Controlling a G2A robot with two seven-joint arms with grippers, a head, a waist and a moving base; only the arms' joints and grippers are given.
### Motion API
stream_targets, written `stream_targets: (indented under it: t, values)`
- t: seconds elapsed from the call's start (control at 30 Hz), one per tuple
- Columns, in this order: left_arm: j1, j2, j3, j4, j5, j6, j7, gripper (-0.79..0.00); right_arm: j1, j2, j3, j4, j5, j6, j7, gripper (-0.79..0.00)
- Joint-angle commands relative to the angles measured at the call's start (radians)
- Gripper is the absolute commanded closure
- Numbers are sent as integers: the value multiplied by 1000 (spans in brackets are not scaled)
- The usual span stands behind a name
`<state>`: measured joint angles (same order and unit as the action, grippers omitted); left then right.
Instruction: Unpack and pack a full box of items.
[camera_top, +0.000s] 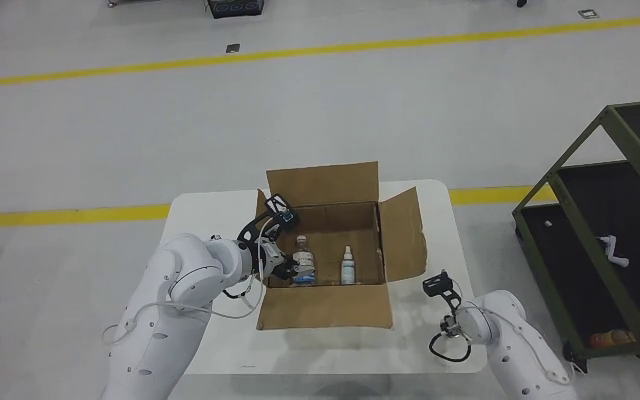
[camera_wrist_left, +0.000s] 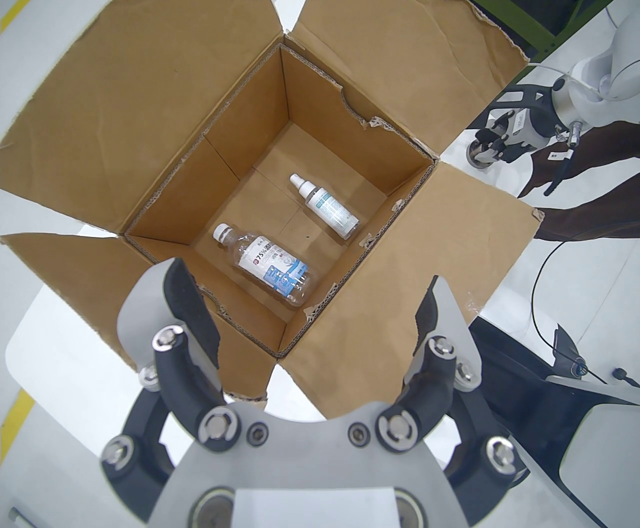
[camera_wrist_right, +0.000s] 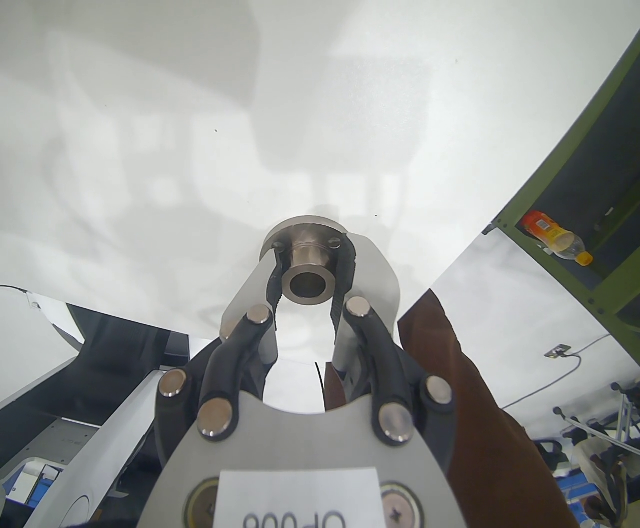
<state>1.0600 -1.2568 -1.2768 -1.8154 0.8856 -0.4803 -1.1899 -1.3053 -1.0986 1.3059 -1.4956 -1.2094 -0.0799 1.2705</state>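
Note:
An open cardboard box (camera_top: 325, 306) stands in the middle of the white table (camera_top: 205, 222), all flaps folded out. On its floor lie a clear bottle (camera_wrist_left: 270, 264) with a blue and white label and a smaller white spray bottle (camera_wrist_left: 325, 205), side by side and apart; the top view shows the clear bottle (camera_top: 303, 260) and the spray bottle (camera_top: 347, 266). My left gripper (camera_wrist_left: 306, 280) hangs open above the box's edge, empty, at the box's left side (camera_top: 283, 265). My right gripper (camera_wrist_right: 310, 265) is shut on a small metal flanged bushing (camera_wrist_right: 308, 280), low over the table right of the box (camera_top: 437, 285).
A green cart (camera_top: 585, 250) stands off the table's right side, with an orange bottle (camera_wrist_right: 555, 237) on its lower shelf. Bare table surface lies left of the box and in front of the right gripper. The box's right flap (camera_top: 403, 233) leans toward the right arm.

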Motion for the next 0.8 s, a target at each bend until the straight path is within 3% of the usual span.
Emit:
stream_targets:
  t: [0.0, 0.53, 0.77]
  values:
    - [0, 0, 0, 0, 0, 0, 0, -785, -8, 3, 24, -25, 15, -1, -2, 0]
    - [0, 0, 0, 0, 0, 0, 0, -785, -207, 42, 423, -417, 426, -104, -41, 0]
    - [18, 8, 5, -7, 37, -1, 45, -785, -289, 48, 550, -539, 664, -205, -99, 0]
